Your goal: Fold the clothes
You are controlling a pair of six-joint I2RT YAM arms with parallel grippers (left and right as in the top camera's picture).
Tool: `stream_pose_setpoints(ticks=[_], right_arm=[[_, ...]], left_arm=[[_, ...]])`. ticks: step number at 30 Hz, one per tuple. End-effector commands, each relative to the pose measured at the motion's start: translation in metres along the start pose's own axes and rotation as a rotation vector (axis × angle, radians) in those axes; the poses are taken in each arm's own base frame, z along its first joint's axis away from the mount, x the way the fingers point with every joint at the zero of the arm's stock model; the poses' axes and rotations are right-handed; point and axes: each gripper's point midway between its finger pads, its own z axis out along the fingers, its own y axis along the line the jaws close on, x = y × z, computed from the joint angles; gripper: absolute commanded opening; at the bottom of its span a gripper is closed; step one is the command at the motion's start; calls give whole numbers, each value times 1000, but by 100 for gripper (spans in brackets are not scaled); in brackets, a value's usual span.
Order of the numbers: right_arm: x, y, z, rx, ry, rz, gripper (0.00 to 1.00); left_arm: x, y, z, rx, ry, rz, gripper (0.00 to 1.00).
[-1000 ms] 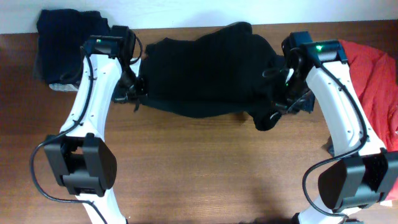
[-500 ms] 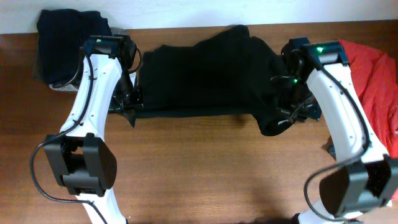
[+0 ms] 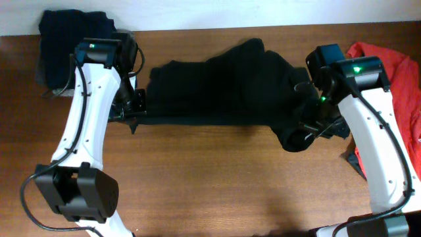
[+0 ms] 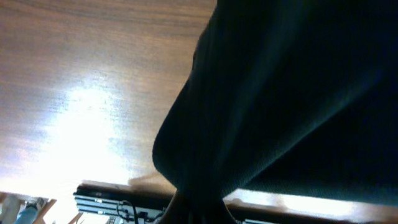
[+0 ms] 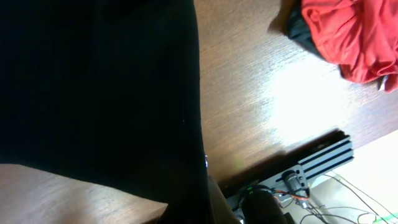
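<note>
A large black garment (image 3: 217, 85) hangs stretched between my two grippers above the wooden table, its lower edge pulled into a straight line. My left gripper (image 3: 131, 112) is shut on its left edge; the cloth covers the right part of the left wrist view (image 4: 280, 93) and runs down into the jaws. My right gripper (image 3: 314, 125) is shut on its right end, where a bunch of fabric droops; the cloth covers the left half of the right wrist view (image 5: 93, 93). A red garment (image 3: 395, 85) lies at the right edge and shows in the right wrist view (image 5: 348, 37). A navy garment (image 3: 69, 36) lies at the back left.
The wooden table (image 3: 210, 184) stretches in front of the garment. A bit of grey cloth (image 3: 59, 91) peeks out under the navy one. A dark object (image 3: 352, 161) lies by the right arm. The table's far edge meets a white wall.
Both grippers have moved outwards and slightly toward the front, pulling the black garment tauter. Its lower edge has gone from a sagging curve to a straight line.
</note>
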Motion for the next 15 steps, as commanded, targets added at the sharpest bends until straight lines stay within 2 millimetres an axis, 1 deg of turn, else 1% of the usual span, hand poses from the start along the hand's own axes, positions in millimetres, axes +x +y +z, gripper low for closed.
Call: stream_pose_setpoints(ticks=[1,3,8,11,15], right_arm=[[6,3,-1,-18,13,8,4],[6,2,-2,-15,8,5,4],[1,-3,-2,19,-19,4,5],[-6,1,-2,3,-48,9,5],[-25,15,-1,-45,-116,-10,6]], left_arm=[[5,0,-4,-1,-10,-2,1],[7,-4,-6,-4,-20,16,1],[1,-5,-7,-41,-51,33,1],[-9,-8,-8,-29,-95,32,0],[-30,-13,-8,-8,-170,29,1]])
